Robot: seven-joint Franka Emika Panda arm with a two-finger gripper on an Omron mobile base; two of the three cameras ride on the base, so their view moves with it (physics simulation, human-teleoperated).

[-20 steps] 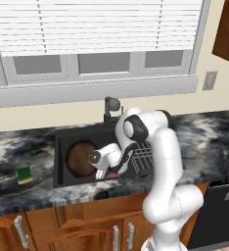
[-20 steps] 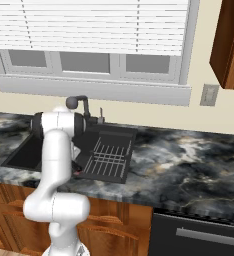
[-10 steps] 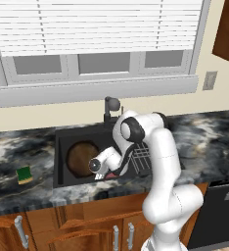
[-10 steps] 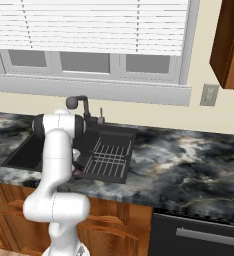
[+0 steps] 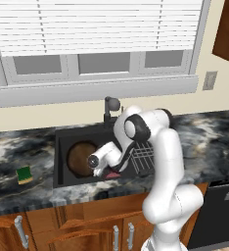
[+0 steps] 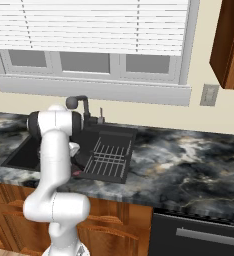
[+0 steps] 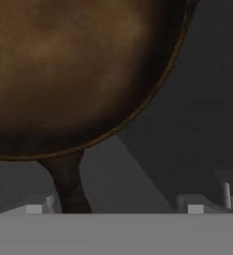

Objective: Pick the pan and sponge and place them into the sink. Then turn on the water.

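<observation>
Pan point(image 5: 80, 158): is propped steeply in the sink's left section, dark brown inside showing; in the hand view point(image 7: 73, 69) its round bowl is close ahead of the fingers and its short handle runs back toward them.
Gripper point(image 5: 94, 162): low inside the basin, just right of the pan, jaws spread wide with nothing clamped; the handle passes beside one finger tip and I cannot tell whether they touch.
Sponge point(image 5: 24, 174): green with a yellow side, on the marble counter point(image 5: 18, 147) left of the basin, well apart from the gripper.
Sink point(image 5: 60, 142): black recessed basin, wire rack point(image 6: 109, 156) in its right section.
Faucet point(image 5: 110, 106): dark, at the back rim behind the arm.
</observation>
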